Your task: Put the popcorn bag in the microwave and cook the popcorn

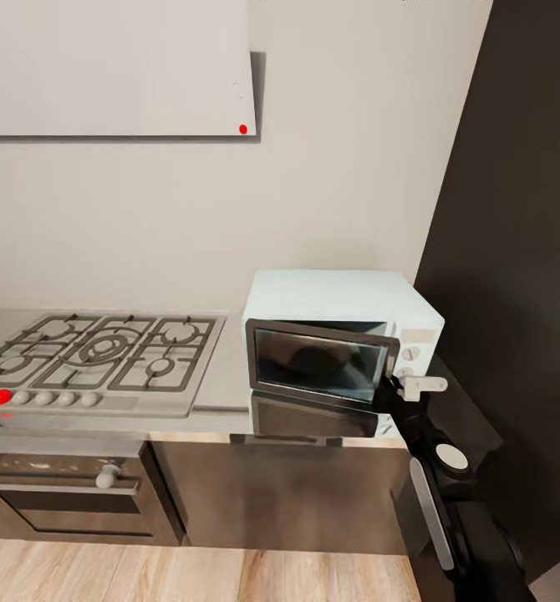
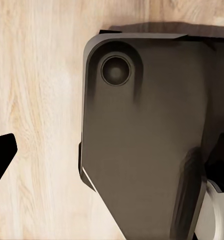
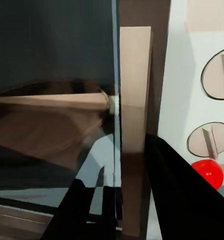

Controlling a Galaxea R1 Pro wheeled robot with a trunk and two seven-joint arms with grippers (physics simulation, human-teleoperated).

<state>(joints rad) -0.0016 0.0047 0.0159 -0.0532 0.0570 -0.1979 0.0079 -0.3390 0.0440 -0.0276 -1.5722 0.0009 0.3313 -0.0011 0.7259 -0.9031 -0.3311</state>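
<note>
Head view: the small pale mint-blue microwave [image 1: 344, 334] sits on the glossy table [image 1: 230, 393] beside the steel gas hob [image 1: 96, 359]; the right hand [image 1: 407, 386] pinches its dark glass door's edge. Left hand's state: open and empty.

Microwave [image 1: 340, 330] door ajar, right gripper [image 1: 394, 383] at its handle edge. Dark wall [image 1: 514, 251] crowds the right side; bare counter [image 1: 226, 376] btwn hob [image 1: 96, 355] and microwave.
</note>
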